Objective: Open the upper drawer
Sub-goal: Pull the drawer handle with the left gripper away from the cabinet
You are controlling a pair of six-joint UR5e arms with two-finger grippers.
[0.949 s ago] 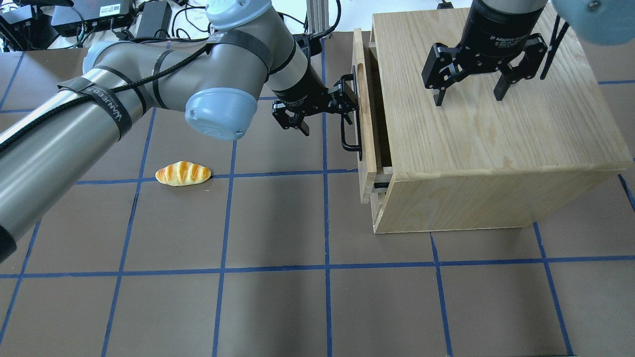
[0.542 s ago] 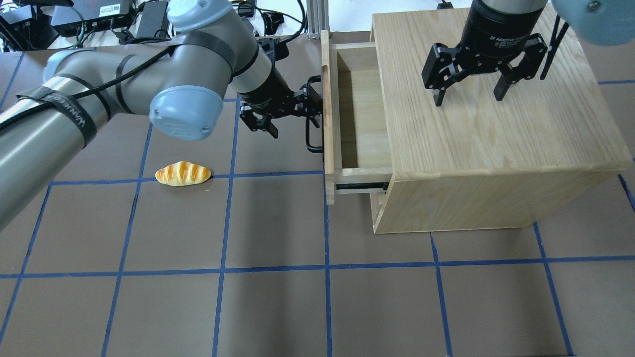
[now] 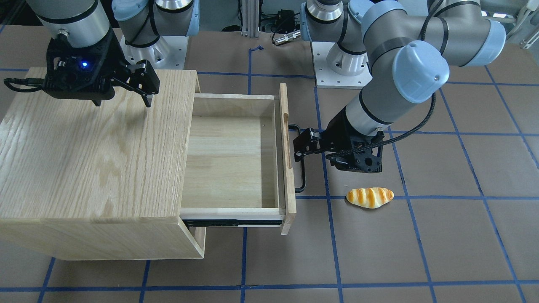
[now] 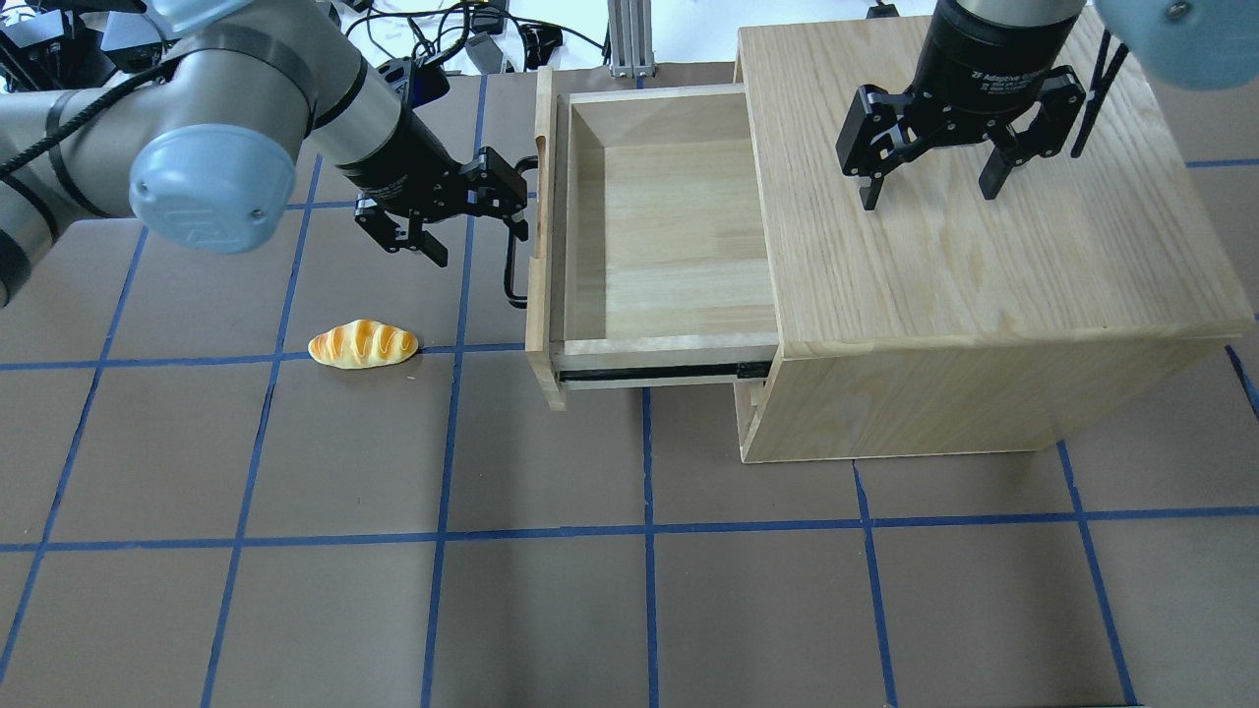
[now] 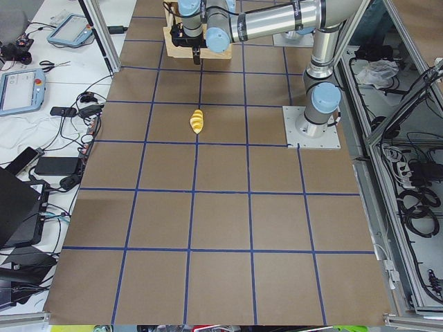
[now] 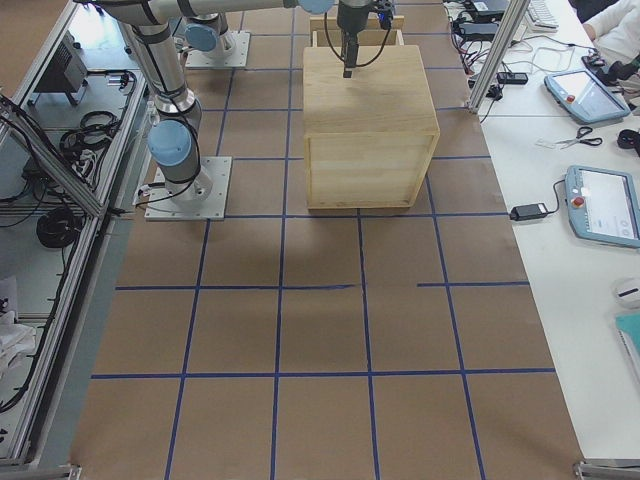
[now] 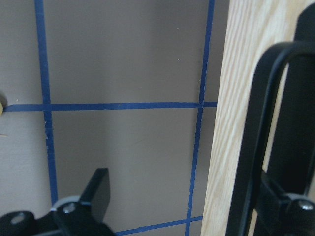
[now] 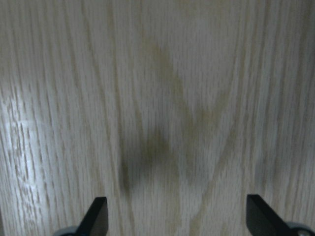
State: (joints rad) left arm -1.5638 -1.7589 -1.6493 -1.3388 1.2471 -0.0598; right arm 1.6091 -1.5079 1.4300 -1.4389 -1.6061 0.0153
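Note:
The upper drawer (image 4: 669, 226) of the oak cabinet (image 4: 984, 256) stands pulled far out toward the left, its inside bare; it also shows in the front view (image 3: 231, 155). Its black bar handle (image 4: 511, 265) faces left. My left gripper (image 4: 477, 231) is open, with one finger hooked behind the handle and the other outside it. The left wrist view shows the handle (image 7: 256, 147) close against the drawer front (image 7: 231, 73). My right gripper (image 4: 929, 195) is open and empty, fingers pointing down just over the cabinet top (image 8: 157, 98).
A toy bread roll (image 4: 362, 344) lies on the brown mat to the left of the drawer, just below my left gripper; it also shows in the front view (image 3: 369, 197). Cables and electronics (image 4: 197, 29) lie along the far table edge.
My left arm has drawn back to the left with its finger hooked on the handle, and the drawer has slid from slightly open to far out. The right arm has not moved.

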